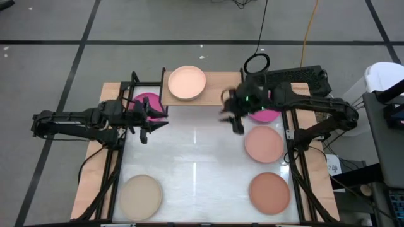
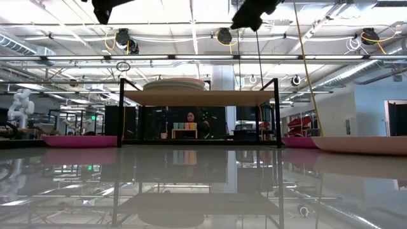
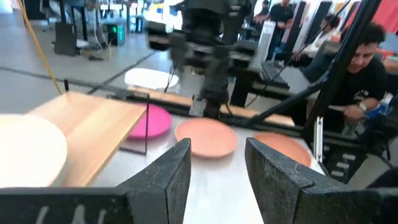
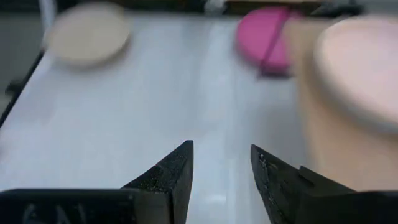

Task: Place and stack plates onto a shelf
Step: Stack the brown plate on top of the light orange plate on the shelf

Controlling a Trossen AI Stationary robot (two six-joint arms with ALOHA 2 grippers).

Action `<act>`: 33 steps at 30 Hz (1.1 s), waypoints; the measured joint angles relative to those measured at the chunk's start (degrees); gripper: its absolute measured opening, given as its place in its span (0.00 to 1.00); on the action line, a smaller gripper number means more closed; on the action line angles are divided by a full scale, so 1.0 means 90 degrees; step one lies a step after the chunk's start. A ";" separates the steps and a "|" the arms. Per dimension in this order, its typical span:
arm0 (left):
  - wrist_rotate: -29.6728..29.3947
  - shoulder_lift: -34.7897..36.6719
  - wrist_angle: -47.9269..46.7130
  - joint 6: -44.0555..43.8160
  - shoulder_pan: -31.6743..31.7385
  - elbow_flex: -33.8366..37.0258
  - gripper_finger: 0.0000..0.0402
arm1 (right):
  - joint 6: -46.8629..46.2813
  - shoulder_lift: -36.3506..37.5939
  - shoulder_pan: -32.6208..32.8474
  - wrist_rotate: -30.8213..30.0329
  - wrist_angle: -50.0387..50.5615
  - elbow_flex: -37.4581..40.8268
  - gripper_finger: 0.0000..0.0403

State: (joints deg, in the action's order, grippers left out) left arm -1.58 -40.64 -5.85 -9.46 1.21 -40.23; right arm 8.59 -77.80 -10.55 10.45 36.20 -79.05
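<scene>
The shelf [image 1: 218, 88] stands at the table's far edge, its wooden top on thin black legs [image 2: 200, 97]. A stack of plates with a pale peach one on top [image 1: 187, 83] [image 2: 175, 84] rests on the shelf's left half. One magenta plate [image 1: 149, 103] lies on the table by the shelf's left end, and another [image 1: 265, 115] by its right end. My left gripper [image 1: 149, 128] [image 3: 217, 165] hovers open near the left magenta plate. My right gripper [image 1: 235, 121] [image 4: 221, 165] hovers open beside the right magenta plate. Both are raised above the table [image 2: 105, 7] [image 2: 254, 13].
A pale pink plate [image 1: 264, 144] and a reddish-brown plate [image 1: 269, 192] lie along the table's right side. A tan-beige plate [image 1: 141, 194] lies at the near left. The middle of the white table [image 1: 196, 157] is bare. People [image 3: 364, 56] sit beyond the table.
</scene>
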 joint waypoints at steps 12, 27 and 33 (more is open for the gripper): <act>-0.0002 -0.0782 0.0003 -0.0076 -0.0367 0.0000 0.39 | -0.2640 -0.0024 0.3192 -0.1386 0.1294 0.0838 0.35; 0.0000 -0.0763 0.0180 -0.0089 -0.0476 0.0000 0.39 | -0.7296 -0.0027 0.5290 -0.1189 0.0357 0.3394 0.35; 0.0000 -0.0766 0.0194 -0.0089 -0.0476 0.0000 0.39 | -0.7449 -0.0102 0.5391 -0.1167 0.0147 0.3665 0.35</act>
State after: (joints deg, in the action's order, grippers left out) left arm -1.58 -47.53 -4.10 -10.26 -3.07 -40.23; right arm -58.45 -78.72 37.97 -0.05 37.52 -46.06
